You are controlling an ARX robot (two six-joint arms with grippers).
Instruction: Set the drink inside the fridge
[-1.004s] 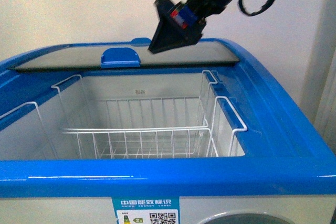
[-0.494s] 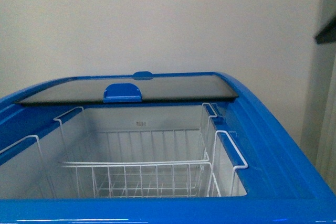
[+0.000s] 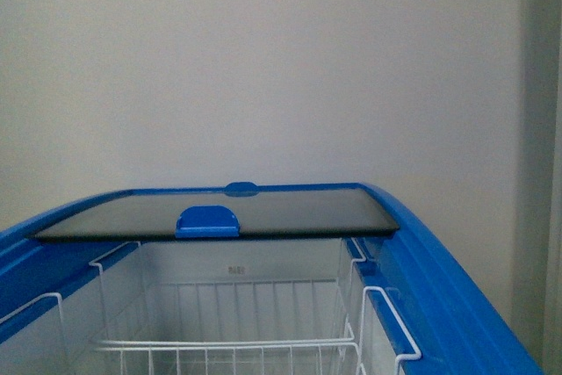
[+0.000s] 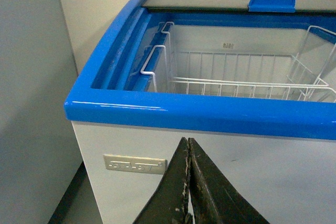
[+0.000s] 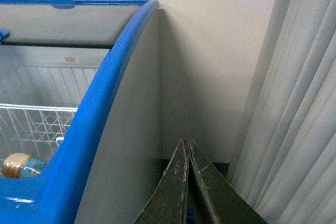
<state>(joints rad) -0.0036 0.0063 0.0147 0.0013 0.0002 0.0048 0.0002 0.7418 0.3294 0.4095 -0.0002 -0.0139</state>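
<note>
The drink (image 5: 21, 165), apparently its cap end, lies inside the fridge (image 5: 105, 98); left gripper (image 4: 189, 182) and right gripper (image 5: 186, 182), 2 empty, are clenched.

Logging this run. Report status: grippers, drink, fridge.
Left gripper shut, empty, outside the fridge front. Right gripper shut, empty, beside its end wall. Drink partly visible inside. Lid slid back, opening unobstructed.

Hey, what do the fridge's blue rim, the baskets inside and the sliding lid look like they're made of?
The blue rim looks like glossy moulded plastic: it shows bright highlights along its rounded edge. The baskets look like thin white-coated metal wire, bent into grids. The sliding lid seems to be dark, flat glass, with a blue, probably plastic handle.
</note>
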